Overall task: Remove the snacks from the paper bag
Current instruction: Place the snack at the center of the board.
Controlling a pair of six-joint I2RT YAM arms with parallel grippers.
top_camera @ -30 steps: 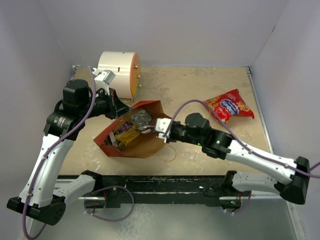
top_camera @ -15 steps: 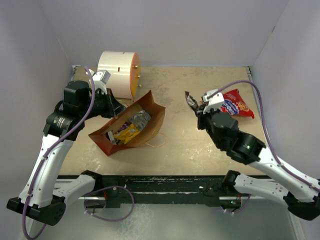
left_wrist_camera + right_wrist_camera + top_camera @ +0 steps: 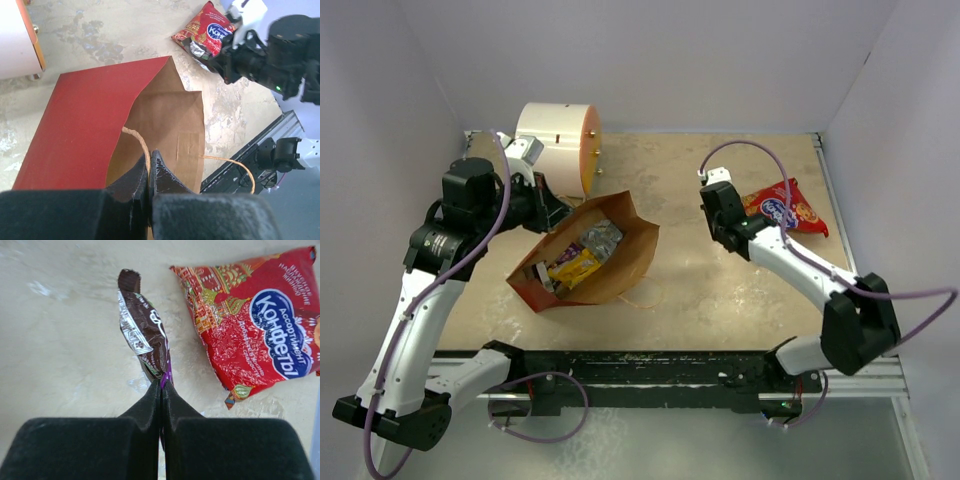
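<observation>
The red paper bag (image 3: 620, 272) (image 3: 80, 125) lies on its side, its mouth facing the right arm. My left gripper (image 3: 553, 222) (image 3: 149, 152) is shut on its cord handle (image 3: 136, 137) at the rim. A yellow-purple packet (image 3: 575, 266) and a silver one (image 3: 602, 237) show inside. Over at the right, my right gripper (image 3: 162, 382) (image 3: 221, 56) is shut on the end of a brown packet (image 3: 142, 335) (image 3: 198, 48). That packet hangs just left of the large red bag with the blue oval logo (image 3: 782, 208) (image 3: 260, 335), which lies flat on the table.
A white-and-orange cylinder (image 3: 560, 145) stands at the back left, close behind the paper bag. The bag's second cord handle (image 3: 235, 167) trails towards the black rail (image 3: 650, 365) at the near edge. Walls close in the table on three sides.
My right gripper has lifted the brown packet out of the bag's mouth and carried it right, beside the red bag. The paper bag shifted slightly; the left gripper stayed shut on the handle.
</observation>
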